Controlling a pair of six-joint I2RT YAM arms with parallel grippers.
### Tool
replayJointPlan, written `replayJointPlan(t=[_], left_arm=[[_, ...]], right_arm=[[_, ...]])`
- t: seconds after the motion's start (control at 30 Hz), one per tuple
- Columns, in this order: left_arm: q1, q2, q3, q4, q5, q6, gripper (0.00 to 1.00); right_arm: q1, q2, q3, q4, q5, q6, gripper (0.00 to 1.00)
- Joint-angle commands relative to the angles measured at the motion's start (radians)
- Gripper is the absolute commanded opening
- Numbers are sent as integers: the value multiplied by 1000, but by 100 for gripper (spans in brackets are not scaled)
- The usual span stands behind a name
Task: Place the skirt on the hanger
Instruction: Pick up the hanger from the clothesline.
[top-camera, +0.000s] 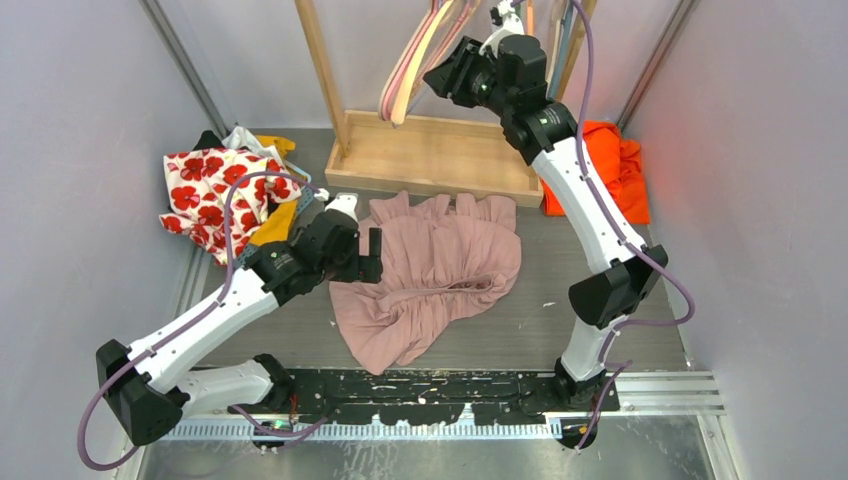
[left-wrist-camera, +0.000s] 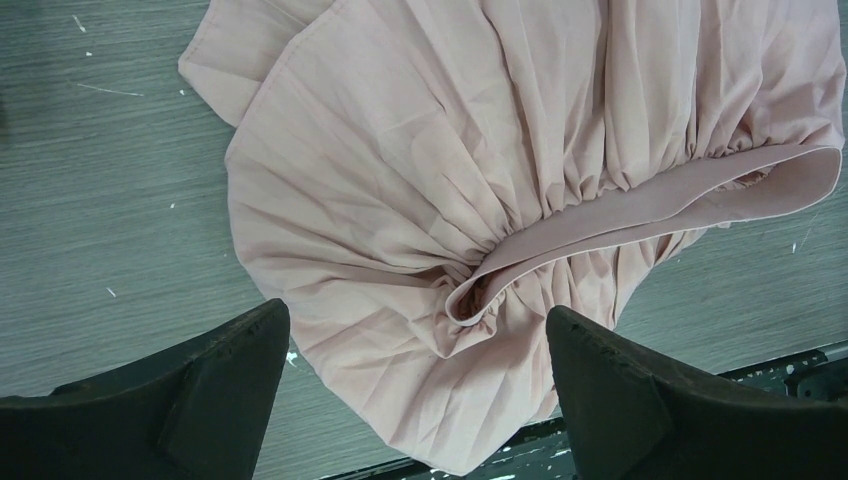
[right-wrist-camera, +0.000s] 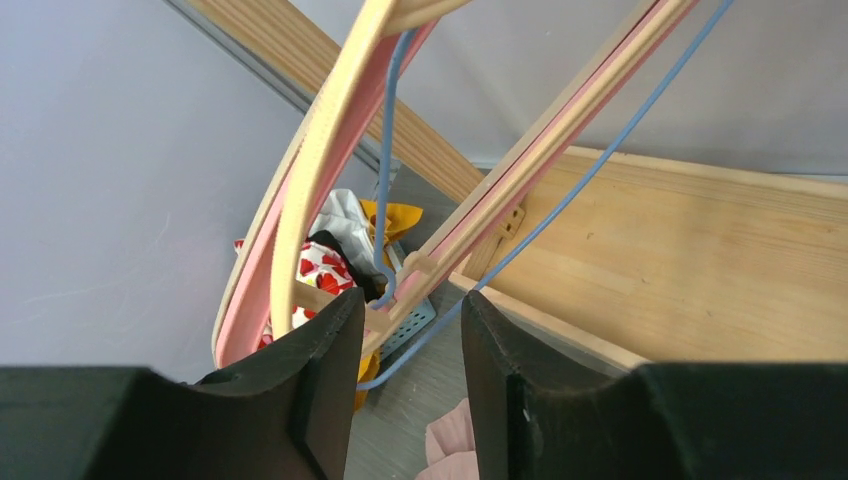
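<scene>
We note left gripper (top-camera: 371, 256): jaws wide apart, empty, poised over left edge of skirt (top-camera: 432, 272). Skirt lies flat on table (top-camera: 545, 330), mid-scene. Waistband (left-wrist-camera: 640, 205) runs left to right, its left end nearest our open fingers. Left arm much nearer. Far side: right gripper (right-wrist-camera: 405, 340), jaws partly apart, straddles hanger (right-wrist-camera: 300, 200) on rack (top-camera: 440, 155); we see no clamp.

Pale grey walls (top-camera: 80, 100) enclose a grey wood-grain desk (top-camera: 540, 330), a wooden rack (top-camera: 440, 155) at its far edge.
</scene>
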Motion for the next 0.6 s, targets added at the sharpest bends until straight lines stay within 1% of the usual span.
replayJointPlan(t=[0.0,0.2,0.27,0.43,0.57], left_arm=[[7,-27,6,21,5,18,100],[16,-38,-3,25,3,22,100],[19,-37,-7,26,6,23,100],[27,-33,-11,29,16,25,100],[32,-38,-9,24,15,28,100]], right_arm=[[-4,-17,8,124,-52,31,46],[-4,-74,-67,195,-41,42,41],[-3,-98,-99,231,-42,46,41],[-4,-81,-84,283,-74,65,45],[-4,-57,-85,361,-100,108,46]])
